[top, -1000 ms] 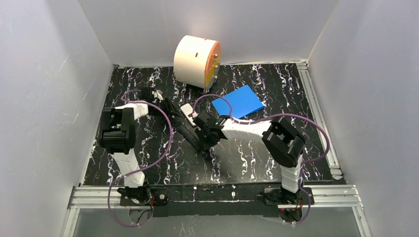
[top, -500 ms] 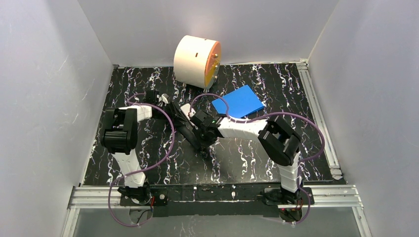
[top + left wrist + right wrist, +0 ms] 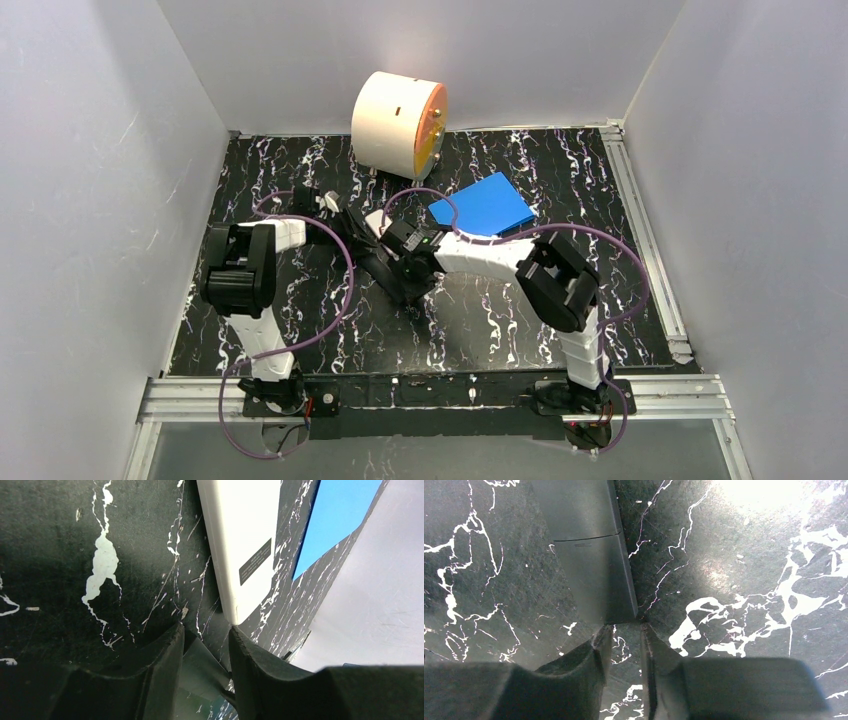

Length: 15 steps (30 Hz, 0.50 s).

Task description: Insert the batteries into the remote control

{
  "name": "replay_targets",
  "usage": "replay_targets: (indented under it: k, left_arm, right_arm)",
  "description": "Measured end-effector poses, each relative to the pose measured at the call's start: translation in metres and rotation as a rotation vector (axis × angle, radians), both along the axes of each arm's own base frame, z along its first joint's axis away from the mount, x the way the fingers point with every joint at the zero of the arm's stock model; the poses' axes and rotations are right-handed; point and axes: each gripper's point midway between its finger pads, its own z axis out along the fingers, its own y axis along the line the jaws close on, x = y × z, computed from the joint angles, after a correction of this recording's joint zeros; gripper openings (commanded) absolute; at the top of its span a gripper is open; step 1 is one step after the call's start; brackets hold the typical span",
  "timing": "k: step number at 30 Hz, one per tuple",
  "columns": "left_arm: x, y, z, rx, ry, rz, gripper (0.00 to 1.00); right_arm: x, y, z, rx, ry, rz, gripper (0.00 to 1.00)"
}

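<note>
A black remote control [image 3: 377, 264] lies slantwise at the table's middle, back up, with a seam across it [image 3: 591, 565]. My left gripper [image 3: 357, 230] is at its far end; in the left wrist view the gripper [image 3: 206, 629] has the dark slab of the remote [image 3: 200, 665] between its fingers, its jaws partly open. My right gripper [image 3: 404, 281] is at the near end. Its jaws [image 3: 625, 628] stand slightly open with only table between them, the remote's corner right at the fingertips. The batteries are out of view.
A white remote [image 3: 379, 222] lies just beyond the black one, close to the left fingers [image 3: 240, 540]. A blue flat pad [image 3: 483, 207] sits back right. A cream cylinder with an orange face [image 3: 398, 123] stands by the back wall.
My left arm has reached right toward the black remote's far end and its jaws have narrowed. The right arm has shifted slightly left and back.
</note>
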Motion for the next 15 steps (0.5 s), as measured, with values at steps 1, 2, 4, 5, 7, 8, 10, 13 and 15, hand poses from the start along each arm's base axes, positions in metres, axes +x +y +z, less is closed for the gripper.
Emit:
replay_targets:
  k: [1, 2, 4, 5, 7, 8, 10, 13, 15]
  left_arm:
    - [0.0, 0.0, 0.0, 0.002, 0.0, 0.0, 0.42]
    - [0.0, 0.001, 0.001, 0.005, 0.003, 0.002, 0.44]
    - [0.002, 0.002, 0.004, 0.022, 0.016, 0.002, 0.46]
    - [0.002, 0.003, 0.005, 0.039, 0.026, 0.0, 0.49]
    - [0.004, 0.006, 0.009, 0.074, 0.041, -0.001, 0.52]
    - [0.011, 0.009, 0.017, 0.101, 0.039, 0.001, 0.53]
    - [0.021, 0.011, 0.026, 0.126, 0.018, 0.001, 0.55]
    - [0.041, 0.02, 0.044, 0.189, -0.025, 0.015, 0.57]
    - [0.049, 0.028, 0.055, 0.241, -0.048, 0.024, 0.63]
  right_arm:
    - [0.0, 0.0, 0.0, 0.0, 0.0, -0.001, 0.42]
    - [0.001, -0.001, 0.001, 0.004, 0.001, -0.002, 0.44]
    - [0.002, -0.003, 0.002, 0.028, -0.015, -0.004, 0.47]
    - [0.002, -0.006, 0.002, 0.033, -0.021, -0.008, 0.49]
    - [0.001, -0.013, 0.005, 0.048, -0.034, -0.007, 0.52]
    - [-0.002, -0.02, 0.007, 0.05, -0.038, -0.006, 0.55]
    - [-0.006, -0.034, 0.014, 0.051, -0.055, -0.006, 0.61]
    - [-0.006, -0.053, 0.034, 0.058, -0.126, -0.017, 0.78]
    - [0.001, -0.064, 0.054, 0.068, -0.204, -0.039, 0.92]
